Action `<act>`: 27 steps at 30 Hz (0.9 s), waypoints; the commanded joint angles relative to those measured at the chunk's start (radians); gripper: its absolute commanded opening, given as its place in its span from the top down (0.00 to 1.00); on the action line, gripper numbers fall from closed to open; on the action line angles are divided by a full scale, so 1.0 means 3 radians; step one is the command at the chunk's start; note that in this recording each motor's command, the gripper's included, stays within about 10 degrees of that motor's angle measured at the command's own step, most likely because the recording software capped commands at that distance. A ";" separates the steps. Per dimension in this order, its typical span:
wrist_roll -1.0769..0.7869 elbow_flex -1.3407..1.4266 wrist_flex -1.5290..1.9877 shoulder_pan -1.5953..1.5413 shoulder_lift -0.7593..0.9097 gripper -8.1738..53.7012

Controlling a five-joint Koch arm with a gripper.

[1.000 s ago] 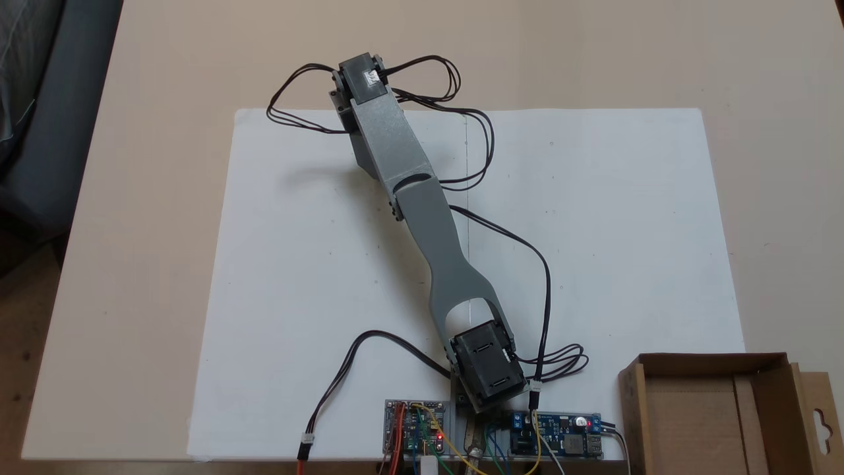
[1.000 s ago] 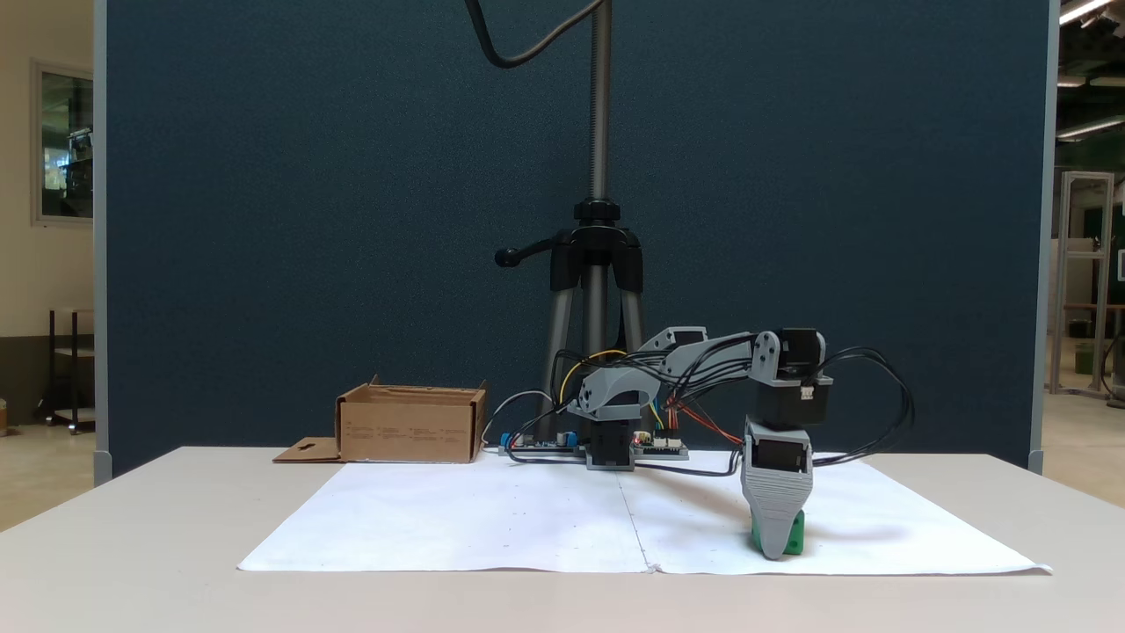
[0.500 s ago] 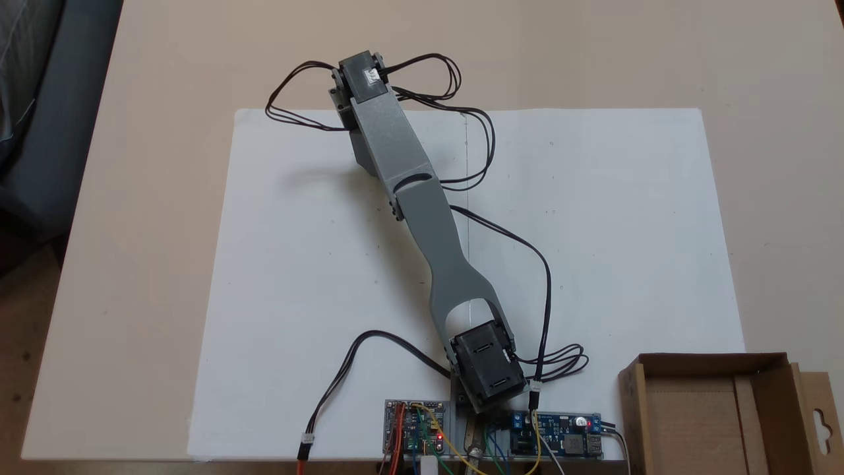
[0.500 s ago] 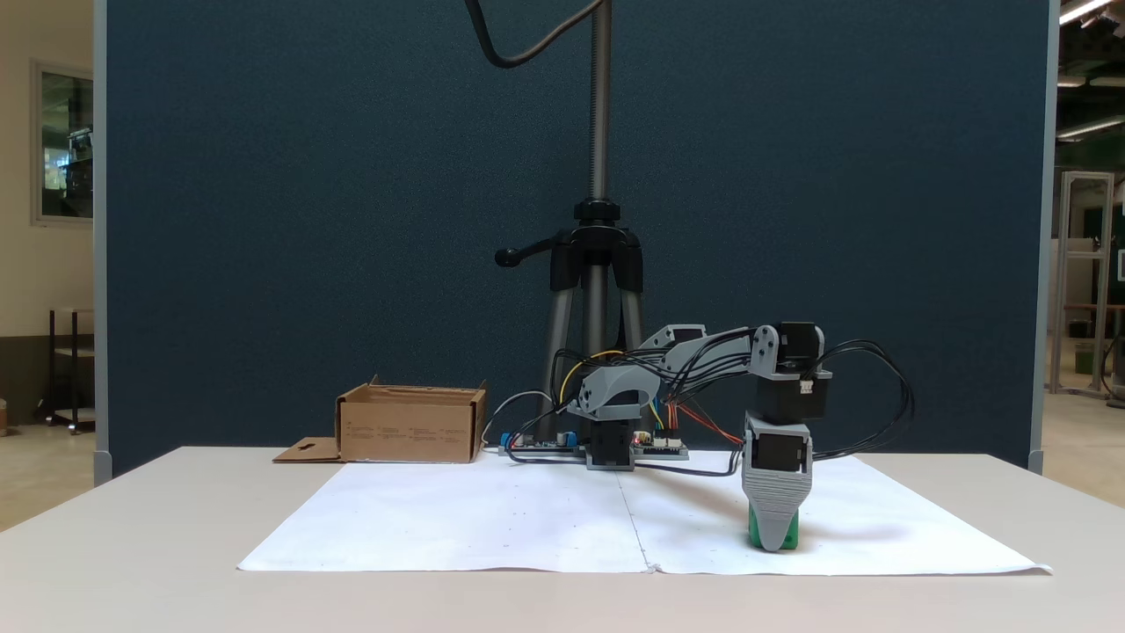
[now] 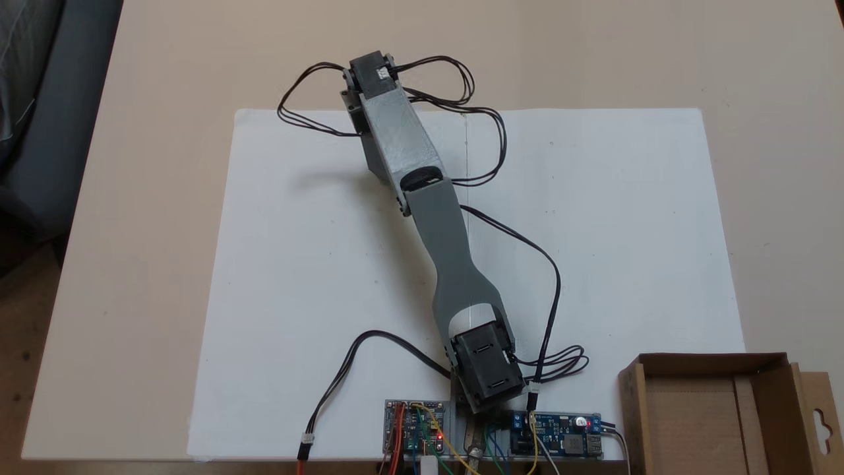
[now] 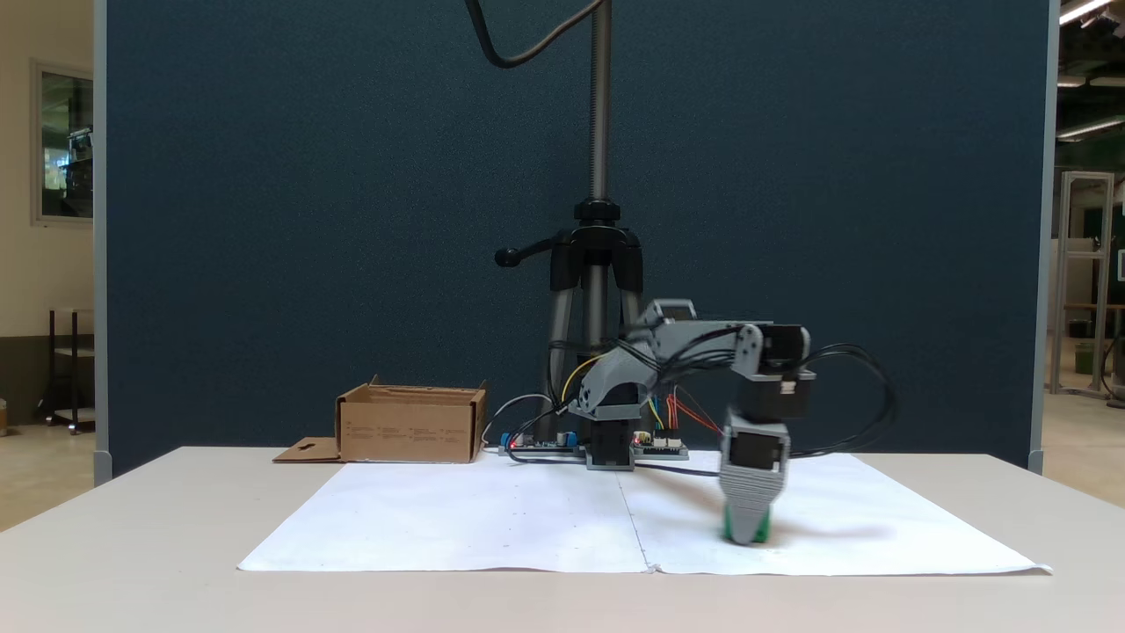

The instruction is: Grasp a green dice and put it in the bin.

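Beige table (image 5: pixel 158 231) under white paper (image 5: pixel 316 264)

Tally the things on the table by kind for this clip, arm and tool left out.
Green dice: 1
Cardboard bin: 1
White paper sheet: 1
Circuit boards by the arm's base: 2
Tripod: 1
Total: 6

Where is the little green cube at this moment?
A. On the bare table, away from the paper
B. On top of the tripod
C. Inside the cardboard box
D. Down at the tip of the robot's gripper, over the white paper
D: in a fixed view, the green dice peeks out behind the gripper tip, low over the white paper, far from the bin.
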 commanded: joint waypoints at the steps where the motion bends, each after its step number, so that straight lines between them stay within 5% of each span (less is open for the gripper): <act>1: 0.0077 0.0245 -0.0383 0.0087 0.0445 0.68; 12: -0.0302 0.1243 -0.0890 0.0680 0.1866 0.68; 27: -0.0920 0.1243 -0.0005 0.1243 0.2383 0.68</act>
